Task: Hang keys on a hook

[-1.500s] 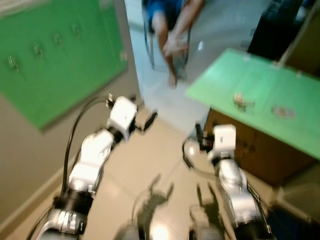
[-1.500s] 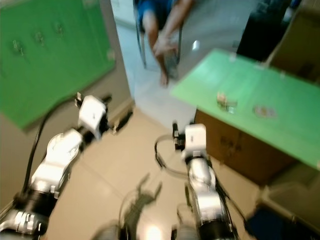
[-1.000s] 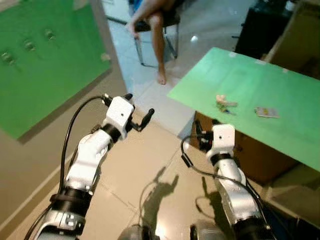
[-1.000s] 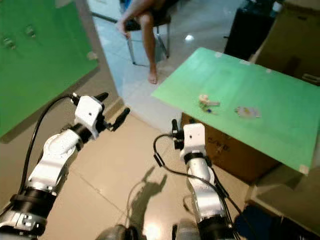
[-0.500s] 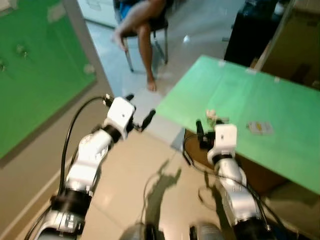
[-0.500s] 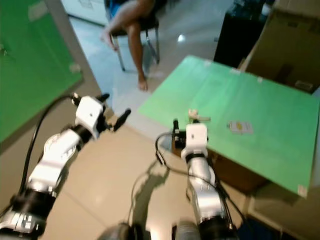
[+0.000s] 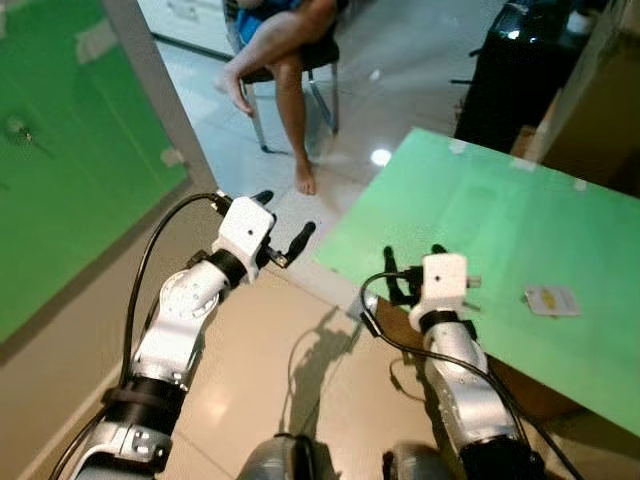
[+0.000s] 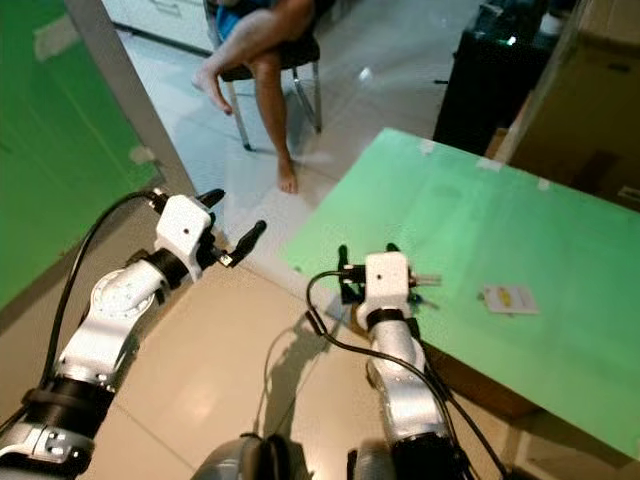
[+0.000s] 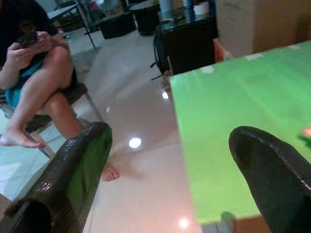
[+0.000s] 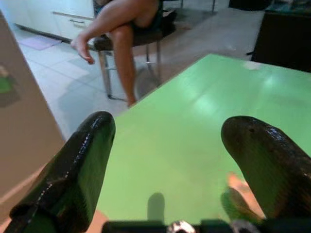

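Overhead, the right gripper (image 8: 365,258), fingers spread, hovers at the near edge of the green table (image 8: 520,240), hiding most of the keys (image 8: 425,280). Its wrist camera catches them as a blur (image 10: 240,187) just beyond, while the left gripper (image 7: 282,220), also spread, hangs off the table's corner.

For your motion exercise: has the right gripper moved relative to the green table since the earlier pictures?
Yes. The right gripper has come forward over the green table's near edge; earlier it was short of it.

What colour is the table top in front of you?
Bright green table top; clearest in the right eye view.

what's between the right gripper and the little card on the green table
The keys, just past the right gripper, then bare green table up to the card; the right eye view shows it best.
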Robot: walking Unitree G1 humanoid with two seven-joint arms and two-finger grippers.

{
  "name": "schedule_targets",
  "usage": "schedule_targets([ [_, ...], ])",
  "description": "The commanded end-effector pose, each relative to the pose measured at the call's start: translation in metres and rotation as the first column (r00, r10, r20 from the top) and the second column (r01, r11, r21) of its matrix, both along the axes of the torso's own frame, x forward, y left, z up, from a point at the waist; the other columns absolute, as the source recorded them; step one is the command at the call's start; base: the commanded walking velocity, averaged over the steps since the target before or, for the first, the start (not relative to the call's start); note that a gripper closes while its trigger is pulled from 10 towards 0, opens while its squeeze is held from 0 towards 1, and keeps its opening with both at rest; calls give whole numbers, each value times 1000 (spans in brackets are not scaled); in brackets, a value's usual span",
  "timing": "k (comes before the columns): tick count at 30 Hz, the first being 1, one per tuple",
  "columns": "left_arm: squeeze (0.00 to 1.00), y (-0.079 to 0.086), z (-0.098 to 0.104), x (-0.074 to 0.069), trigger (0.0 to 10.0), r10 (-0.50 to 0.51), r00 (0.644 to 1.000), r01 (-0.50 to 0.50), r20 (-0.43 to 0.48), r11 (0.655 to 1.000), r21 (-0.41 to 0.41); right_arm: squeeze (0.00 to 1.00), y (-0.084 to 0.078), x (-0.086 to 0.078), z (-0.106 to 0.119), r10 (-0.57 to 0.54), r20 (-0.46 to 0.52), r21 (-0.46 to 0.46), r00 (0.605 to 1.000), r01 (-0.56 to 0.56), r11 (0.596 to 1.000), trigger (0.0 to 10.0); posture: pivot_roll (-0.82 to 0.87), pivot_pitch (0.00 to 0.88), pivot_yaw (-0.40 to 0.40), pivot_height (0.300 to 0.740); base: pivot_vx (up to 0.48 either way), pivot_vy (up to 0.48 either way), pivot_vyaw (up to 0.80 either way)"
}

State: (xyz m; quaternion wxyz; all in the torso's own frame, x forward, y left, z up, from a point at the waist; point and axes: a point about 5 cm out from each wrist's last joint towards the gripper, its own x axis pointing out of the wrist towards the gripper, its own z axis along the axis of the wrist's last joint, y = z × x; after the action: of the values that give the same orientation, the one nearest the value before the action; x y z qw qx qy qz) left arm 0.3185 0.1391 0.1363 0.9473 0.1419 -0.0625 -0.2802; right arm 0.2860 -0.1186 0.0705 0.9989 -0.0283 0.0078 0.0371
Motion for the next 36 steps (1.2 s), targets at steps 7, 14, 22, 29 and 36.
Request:
schedule_targets([
  [7,0,4,3,-2,10000,-19,1000,19,-4,1000,16,0,-30,4,-10,-202,-68,23,977,204,979,10000,-76,172,119,732,0,0,0],
  [14,0,10,3,-7,10000,-28,1000,29,-8,999,32,0,-39,4,-15,-276,-123,26,953,281,959,10000,-72,188,126,732,0,0,0],
  [22,0,22,4,-14,10000,-25,999,26,-20,997,66,0,-35,-7,-35,-310,-204,55,929,327,943,10000,-32,219,154,732,0,0,0],
  [29,0,32,10,-21,10000,-28,999,30,-25,995,99,0,-38,-12,-41,-338,-207,13,918,348,937,10000,9,248,191,732,0,0,0],
  [36,0,37,12,-26,10000,-29,999,33,-38,993,112,0,-55,-9,-33,-387,-137,-72,912,380,922,10000,5,257,193,732,0,0,0],
])
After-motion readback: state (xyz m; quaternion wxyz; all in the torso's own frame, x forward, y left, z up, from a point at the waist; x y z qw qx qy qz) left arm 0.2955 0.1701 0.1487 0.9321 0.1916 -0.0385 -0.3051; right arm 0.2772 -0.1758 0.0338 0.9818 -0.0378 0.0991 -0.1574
